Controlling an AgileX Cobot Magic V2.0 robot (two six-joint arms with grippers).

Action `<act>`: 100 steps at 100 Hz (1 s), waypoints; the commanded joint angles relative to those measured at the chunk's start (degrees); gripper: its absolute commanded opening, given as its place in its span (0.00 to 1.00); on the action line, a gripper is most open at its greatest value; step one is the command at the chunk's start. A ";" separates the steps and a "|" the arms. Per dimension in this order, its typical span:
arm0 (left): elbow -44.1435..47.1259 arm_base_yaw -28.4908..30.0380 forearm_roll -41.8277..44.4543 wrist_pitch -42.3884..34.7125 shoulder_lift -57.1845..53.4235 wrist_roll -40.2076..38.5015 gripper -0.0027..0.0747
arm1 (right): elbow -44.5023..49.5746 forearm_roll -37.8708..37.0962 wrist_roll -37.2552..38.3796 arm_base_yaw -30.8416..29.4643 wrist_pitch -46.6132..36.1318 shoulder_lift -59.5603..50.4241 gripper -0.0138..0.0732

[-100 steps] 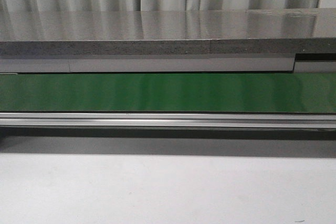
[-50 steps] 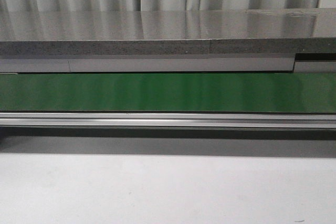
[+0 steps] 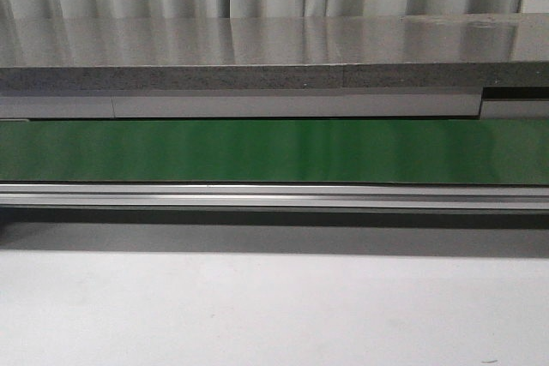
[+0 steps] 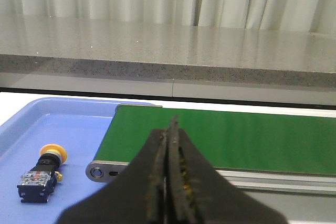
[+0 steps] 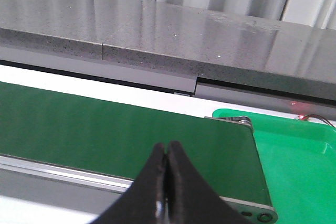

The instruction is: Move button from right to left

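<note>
The button point(image 4: 43, 172), yellow-orange cap on a black body with red-blue marks, lies on its side in a blue tray point(image 4: 47, 124) in the left wrist view, beside the end of the green conveyor belt point(image 4: 226, 140). My left gripper point(image 4: 169, 129) is shut and empty over the belt's near rail. My right gripper point(image 5: 167, 153) is shut and empty over the belt point(image 5: 105, 129) near its other end. No gripper and no button shows in the front view, only the belt point(image 3: 274, 150).
A green tray point(image 5: 294, 150) sits past the belt's end in the right wrist view. A grey stone counter point(image 3: 257, 49) runs behind the belt. An aluminium rail point(image 3: 274, 196) edges the belt's near side, with white table point(image 3: 274, 315) in front.
</note>
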 commanded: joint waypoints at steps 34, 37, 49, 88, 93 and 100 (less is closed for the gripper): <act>2.59 0.06 -0.06 -4.11 -1.74 -0.42 0.01 | -0.10 -0.39 0.07 -1.17 -10.34 0.71 0.08; 2.59 0.06 -0.06 -4.11 -1.74 -0.42 0.01 | 0.44 -0.39 0.14 -1.53 -11.95 0.71 0.08; 2.59 0.06 -0.06 -4.11 -1.74 -0.42 0.01 | 3.81 -0.39 0.51 -3.83 -18.49 0.44 0.08; 2.59 0.06 -0.06 -4.11 -1.74 -0.42 0.01 | 9.56 -0.37 4.54 -7.63 -13.03 -8.37 0.08; 2.59 0.06 -0.06 -4.11 -1.74 -0.42 0.01 | 9.56 -0.37 4.54 -7.57 -12.75 -8.37 0.08; 2.59 0.06 -0.06 -4.11 -1.74 -0.42 0.01 | 9.56 -0.37 4.54 -7.50 -12.81 -8.37 0.08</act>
